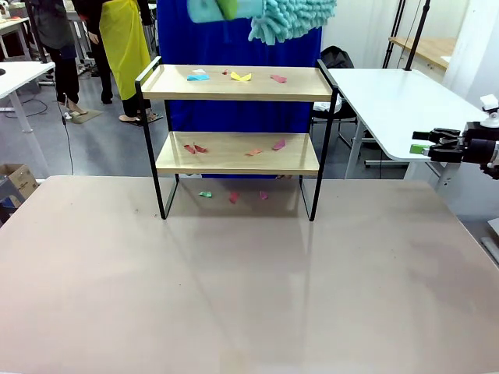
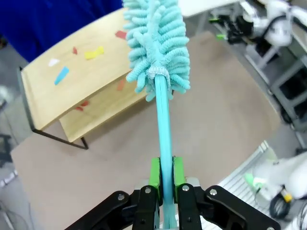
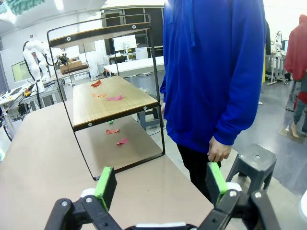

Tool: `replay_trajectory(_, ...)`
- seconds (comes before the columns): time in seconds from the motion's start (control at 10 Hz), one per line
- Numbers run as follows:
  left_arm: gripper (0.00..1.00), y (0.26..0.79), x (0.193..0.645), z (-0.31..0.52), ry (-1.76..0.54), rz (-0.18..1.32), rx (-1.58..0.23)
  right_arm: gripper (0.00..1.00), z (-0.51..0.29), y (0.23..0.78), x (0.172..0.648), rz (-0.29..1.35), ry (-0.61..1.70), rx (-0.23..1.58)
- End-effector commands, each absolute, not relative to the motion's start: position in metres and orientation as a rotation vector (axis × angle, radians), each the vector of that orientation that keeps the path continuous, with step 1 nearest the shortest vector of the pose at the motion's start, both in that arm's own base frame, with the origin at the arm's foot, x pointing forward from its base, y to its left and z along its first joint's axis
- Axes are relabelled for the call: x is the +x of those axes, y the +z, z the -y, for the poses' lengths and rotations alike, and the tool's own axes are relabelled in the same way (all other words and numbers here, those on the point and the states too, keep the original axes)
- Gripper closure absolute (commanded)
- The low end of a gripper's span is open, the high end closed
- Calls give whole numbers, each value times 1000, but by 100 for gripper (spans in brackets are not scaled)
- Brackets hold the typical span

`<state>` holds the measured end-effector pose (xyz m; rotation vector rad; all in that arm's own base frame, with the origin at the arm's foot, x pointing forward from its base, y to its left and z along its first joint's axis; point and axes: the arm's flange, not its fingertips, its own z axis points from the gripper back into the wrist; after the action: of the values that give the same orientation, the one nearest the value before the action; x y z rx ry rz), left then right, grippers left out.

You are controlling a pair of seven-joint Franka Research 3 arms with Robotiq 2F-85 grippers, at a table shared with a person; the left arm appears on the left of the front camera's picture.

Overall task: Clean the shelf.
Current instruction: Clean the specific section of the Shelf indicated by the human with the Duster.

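Observation:
The shelf (image 1: pixel 238 152) stands at the far middle of the table, its two wood boards in a thin black frame. Coloured paper scraps (image 1: pixel 240 76) lie on its top board, on its lower board (image 1: pixel 195 148) and on the table beneath it (image 1: pixel 234 196). My left gripper (image 2: pixel 165 178) is shut on the teal handle of a fluffy teal duster (image 2: pixel 156 43). The duster head (image 1: pixel 292 19) hangs above the right end of the top board (image 2: pixel 72 86). Off the table's right side, my right gripper (image 1: pixel 433 145) stands open with nothing in it, its green pads (image 3: pixel 105 184) wide apart and facing the shelf (image 3: pixel 112 103).
A person in a blue hoodie (image 3: pixel 211 72) stands just behind the shelf at the table's far edge, with a grey stool (image 3: pixel 254 160) beside them. A white table (image 1: pixel 398 97) stands at the back right. The brown table (image 1: pixel 249 296) in front of the shelf is bare.

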<state>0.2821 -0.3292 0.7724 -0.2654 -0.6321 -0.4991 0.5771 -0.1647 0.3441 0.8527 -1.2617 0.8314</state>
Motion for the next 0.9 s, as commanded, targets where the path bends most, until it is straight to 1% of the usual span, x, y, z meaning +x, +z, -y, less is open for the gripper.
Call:
replay_trajectory(0.0, 87, 770, 298, 363, -367, 646, -254, 0, 162, 346, 576, 1270, 843, 848)
replay_trajectory(0.2, 87, 762, 314, 396, -253, 715, -230, 0, 162, 346, 576, 1270, 843, 848)
replay_trajectory(0.4, 87, 746, 333, 419, -167, 735, -225, 0, 162, 346, 576, 1270, 843, 848)
replay_trajectory(0.8, 87, 712, 355, 453, -123, 670, -230, 0, 162, 346, 576, 1270, 843, 848)
